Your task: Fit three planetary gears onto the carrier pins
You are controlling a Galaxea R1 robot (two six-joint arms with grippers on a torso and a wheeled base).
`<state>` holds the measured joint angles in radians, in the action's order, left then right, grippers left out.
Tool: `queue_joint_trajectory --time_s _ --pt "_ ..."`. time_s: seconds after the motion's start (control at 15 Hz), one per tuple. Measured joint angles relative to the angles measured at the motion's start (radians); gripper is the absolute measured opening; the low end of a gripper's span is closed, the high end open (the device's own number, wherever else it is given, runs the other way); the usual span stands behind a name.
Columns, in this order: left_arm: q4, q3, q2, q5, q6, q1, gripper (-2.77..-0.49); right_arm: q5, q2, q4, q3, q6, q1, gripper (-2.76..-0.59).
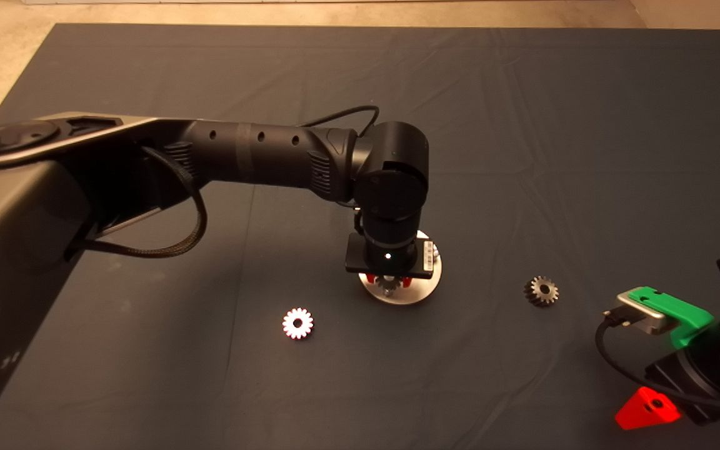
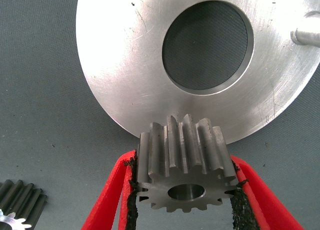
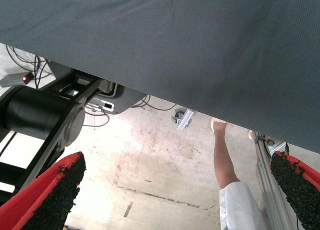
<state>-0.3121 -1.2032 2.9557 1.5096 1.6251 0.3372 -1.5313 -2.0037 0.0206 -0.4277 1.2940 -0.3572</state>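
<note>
My left gripper (image 2: 185, 190) is shut on one planetary gear (image 2: 182, 172), its black pads pressing the teeth on both sides. The gear hangs at the rim of the shiny round disc (image 2: 125, 65), beside the disc's large centre hole. One carrier pin (image 2: 306, 35) stands at the disc's right side; the other pins are out of view. From above, the left arm covers most of the disc (image 1: 419, 290). A bright gear (image 1: 298, 323) lies on the mat left of the disc, and a dark gear (image 1: 541, 290) lies to its right.
My right gripper (image 3: 175, 190) waits open at the mat's lower right edge, its green camera bracket showing from above. Its wrist view shows the floor beyond the mat, a black stand and a person's leg (image 3: 225, 165).
</note>
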Motion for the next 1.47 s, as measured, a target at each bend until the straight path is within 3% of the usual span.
queue_joint_trajectory --time_s 0.93,1.47 --pt "-0.003 0.001 0.0 -0.001 0.0 -0.001 -2.27 0.0 0.0 0.0 0.0 0.0 0.0 -0.61" --pt "-0.034 0.023 0.0 0.001 0.001 -0.005 -2.27 0.0 0.0 0.0 0.0 0.0 0.0 -0.61"
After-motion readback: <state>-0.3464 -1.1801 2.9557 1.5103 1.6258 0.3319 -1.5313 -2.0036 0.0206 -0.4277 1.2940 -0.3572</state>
